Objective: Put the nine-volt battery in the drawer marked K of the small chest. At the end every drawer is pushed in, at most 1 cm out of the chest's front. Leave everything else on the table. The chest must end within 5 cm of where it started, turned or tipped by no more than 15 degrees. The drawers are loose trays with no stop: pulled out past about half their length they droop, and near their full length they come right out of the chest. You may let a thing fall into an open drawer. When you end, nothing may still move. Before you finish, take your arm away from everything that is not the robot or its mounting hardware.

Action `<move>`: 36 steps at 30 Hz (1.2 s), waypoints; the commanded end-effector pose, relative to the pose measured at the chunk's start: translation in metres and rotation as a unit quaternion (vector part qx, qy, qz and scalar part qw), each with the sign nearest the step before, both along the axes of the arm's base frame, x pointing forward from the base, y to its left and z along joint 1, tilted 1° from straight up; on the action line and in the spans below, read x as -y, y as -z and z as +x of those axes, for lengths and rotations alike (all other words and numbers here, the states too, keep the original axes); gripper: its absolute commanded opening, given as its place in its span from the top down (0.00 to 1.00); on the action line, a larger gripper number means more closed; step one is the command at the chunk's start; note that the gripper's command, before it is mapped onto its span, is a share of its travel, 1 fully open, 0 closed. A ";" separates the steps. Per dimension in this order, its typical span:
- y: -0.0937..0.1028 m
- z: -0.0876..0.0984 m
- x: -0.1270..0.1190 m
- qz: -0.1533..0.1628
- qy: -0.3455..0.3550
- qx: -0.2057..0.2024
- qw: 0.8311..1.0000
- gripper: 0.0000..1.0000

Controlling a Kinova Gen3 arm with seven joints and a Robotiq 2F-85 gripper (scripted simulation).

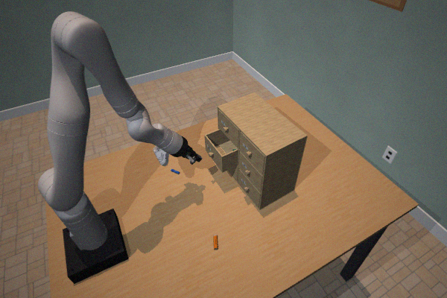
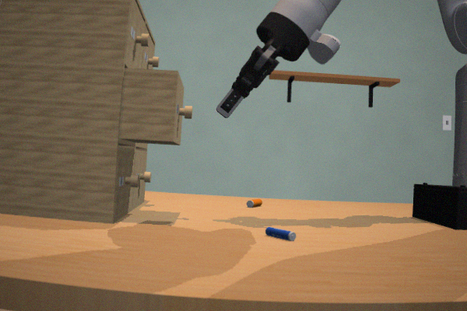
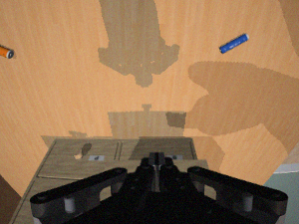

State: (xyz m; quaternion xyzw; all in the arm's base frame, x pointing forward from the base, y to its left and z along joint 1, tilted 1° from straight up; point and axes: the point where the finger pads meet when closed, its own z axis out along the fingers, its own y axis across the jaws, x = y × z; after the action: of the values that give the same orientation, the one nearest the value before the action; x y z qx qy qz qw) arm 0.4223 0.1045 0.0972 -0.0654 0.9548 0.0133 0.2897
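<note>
Before the open drawer (image 1: 220, 149), the gripper (image 2: 230, 104) hangs closed and empty; pressing squarely on the knob (image 2: 186, 111) should shut it without shifting the chest (image 1: 266, 141).

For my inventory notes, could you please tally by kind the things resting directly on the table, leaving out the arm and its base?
Chest: 1
Blue battery: 1
Orange battery: 1
Total: 3
</note>
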 end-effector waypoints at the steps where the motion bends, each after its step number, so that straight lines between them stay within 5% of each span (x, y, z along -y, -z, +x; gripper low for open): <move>1: 0.000 0.001 0.000 0.000 0.000 0.001 1.000 1.00; 36: 0.001 0.047 -0.006 0.000 0.000 0.001 1.000 1.00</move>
State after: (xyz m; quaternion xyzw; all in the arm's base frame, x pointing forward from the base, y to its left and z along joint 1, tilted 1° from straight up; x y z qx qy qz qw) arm 0.4657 0.1101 0.0966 -0.0652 0.9548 0.0135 0.2896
